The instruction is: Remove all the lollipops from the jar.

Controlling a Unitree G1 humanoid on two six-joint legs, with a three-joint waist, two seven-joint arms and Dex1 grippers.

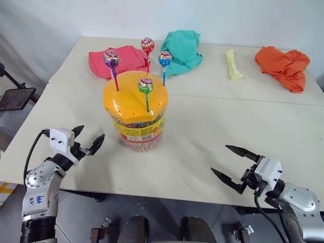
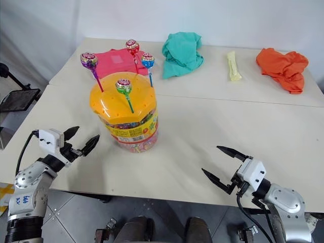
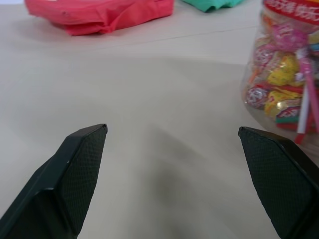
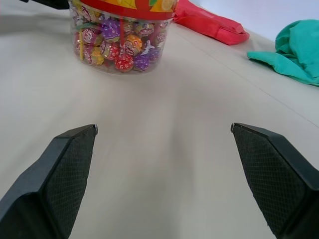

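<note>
With both hands empty and wide open, left hand near the jar and right hand well apart from it, you should pinch the green lollipop standing in the lid and lift straight up.

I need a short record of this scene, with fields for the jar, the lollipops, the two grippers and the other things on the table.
jar: clear plastic jar with orange domed lid, upright on the white table
lollipops: purple, red, blue and green, all standing with sticks in the lid
left gripper: open, beside the jar, holding nothing
right gripper: open, holding nothing
other things: pink cloth, teal cloth, orange cloth, pale yellow wrapped bar
</note>
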